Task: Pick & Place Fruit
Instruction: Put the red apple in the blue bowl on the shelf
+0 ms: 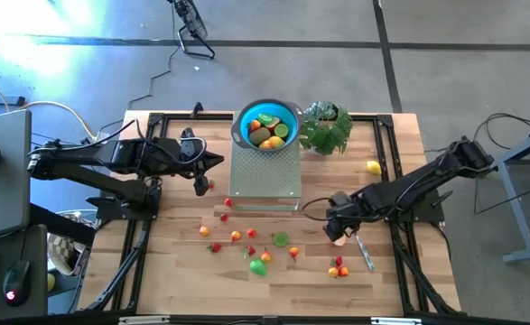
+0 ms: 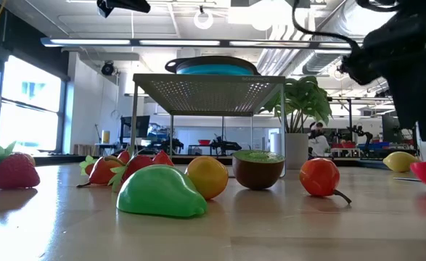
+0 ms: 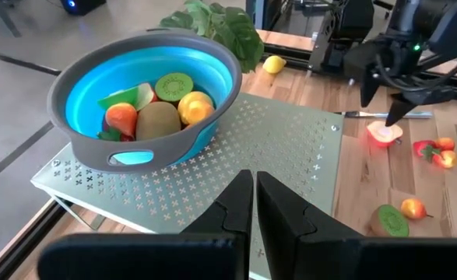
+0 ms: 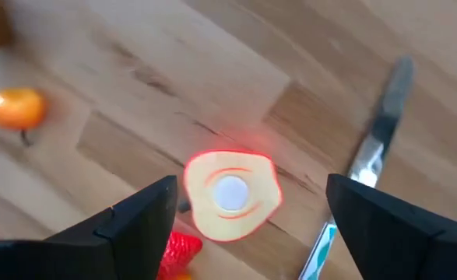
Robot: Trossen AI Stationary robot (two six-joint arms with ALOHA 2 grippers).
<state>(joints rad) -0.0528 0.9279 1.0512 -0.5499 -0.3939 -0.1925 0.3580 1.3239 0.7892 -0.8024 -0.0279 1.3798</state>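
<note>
The wooden bench (image 1: 174, 271) carries everything, with a dark arm reaching in from each side edge. Near the middle of its far edge stands a perforated metal stand (image 1: 265, 176), and on the stand's far part sits the blue bowl (image 1: 266, 125) with a grey rim, already holding several fruits: a brown kiwi, a halved green kiwi, orange and yellow pieces. Just beside the bowl, toward the far right corner, is a leafy green plant (image 1: 326, 126).

The left pincer (image 1: 209, 161) hangs beside the stand's left edge; its fingers (image 3: 240, 206) are pressed together on nothing in the left wrist view, looking across the stand at the bowl.

The right pincer (image 4: 247, 206) is low over the bench right of centre, its fingers spread wide apart on either side of a halved red fruit (image 4: 232, 194) that lies cut face up between them, not touched by either. A slim silver knife (image 1: 365, 252) lies just beside that fruit, toward the right edge.

The rest of the fruit (image 1: 258, 266) is scattered across the near half of the bench: a green pear, strawberries, small orange and red pieces, a halved kiwi (image 1: 282, 239). A yellow lemon (image 1: 373, 167) sits alone near the right edge.
</note>
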